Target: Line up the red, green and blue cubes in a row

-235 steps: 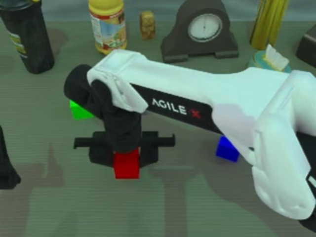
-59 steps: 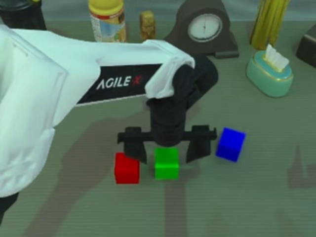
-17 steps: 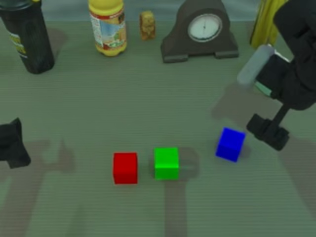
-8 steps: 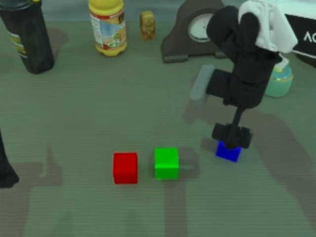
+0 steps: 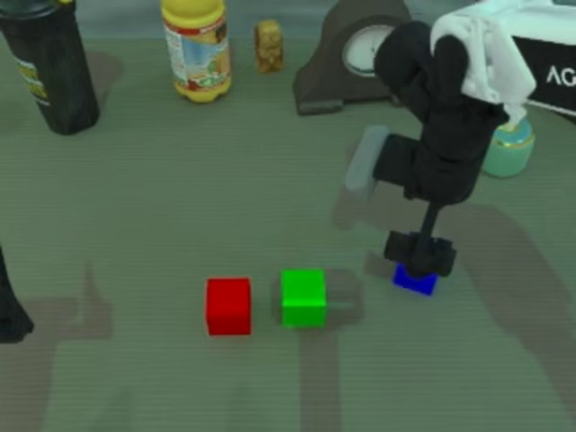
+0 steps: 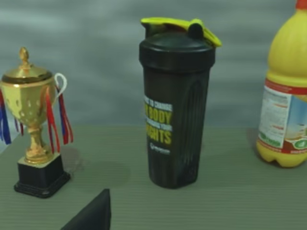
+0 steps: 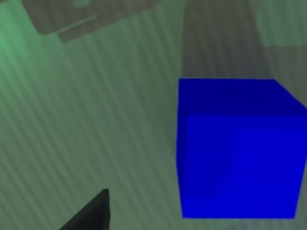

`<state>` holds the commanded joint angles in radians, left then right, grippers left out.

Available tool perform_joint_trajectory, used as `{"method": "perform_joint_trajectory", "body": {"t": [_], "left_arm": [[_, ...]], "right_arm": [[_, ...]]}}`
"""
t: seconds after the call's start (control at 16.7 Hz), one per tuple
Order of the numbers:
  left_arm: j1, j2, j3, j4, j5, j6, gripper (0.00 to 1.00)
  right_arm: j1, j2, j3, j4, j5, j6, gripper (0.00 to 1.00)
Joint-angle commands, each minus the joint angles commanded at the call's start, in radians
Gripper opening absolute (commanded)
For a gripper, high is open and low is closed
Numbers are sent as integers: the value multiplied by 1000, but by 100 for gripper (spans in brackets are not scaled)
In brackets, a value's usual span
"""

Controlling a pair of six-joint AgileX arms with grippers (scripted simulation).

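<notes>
The red cube (image 5: 229,306) and the green cube (image 5: 303,298) sit side by side on the table, a small gap between them. Further right and slightly farther back lies the blue cube (image 5: 414,283), mostly covered from above by my right gripper (image 5: 420,256), which hangs open just over it. In the right wrist view the blue cube (image 7: 237,153) fills the frame close up, with one dark fingertip (image 7: 93,213) beside it and not touching. My left gripper (image 5: 9,315) is parked open at the table's left edge; one of its fingertips (image 6: 93,215) shows in the left wrist view.
Along the back stand a black shaker bottle (image 5: 49,72), a yellow juice bottle (image 5: 195,49), a small tan figure (image 5: 268,45), a mantel clock (image 5: 355,63) and a teal tissue box (image 5: 508,148). A gold trophy (image 6: 36,129) stands beside the shaker.
My right arm swung in from the right edge to above the blue cube, then sank a little lower onto it. The left gripper drew back toward the left edge. The green cube moved from the back left to beside the red cube.
</notes>
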<state>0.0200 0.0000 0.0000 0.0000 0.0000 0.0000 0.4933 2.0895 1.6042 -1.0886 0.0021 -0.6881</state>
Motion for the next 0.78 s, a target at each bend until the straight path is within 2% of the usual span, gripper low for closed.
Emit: {"method": "perform_joint_trajectory", "body": {"t": [0.36, 0.66, 0.78], "left_arm": [[0, 0, 0, 0, 0, 0, 100], [0, 0, 0, 0, 0, 0, 100], [0, 0, 0, 0, 0, 0, 100]], "right_arm": [[3, 79, -132, 218, 1, 4, 100], [3, 88, -144, 235, 1, 4, 100], [3, 88, -144, 235, 1, 4, 85]]}}
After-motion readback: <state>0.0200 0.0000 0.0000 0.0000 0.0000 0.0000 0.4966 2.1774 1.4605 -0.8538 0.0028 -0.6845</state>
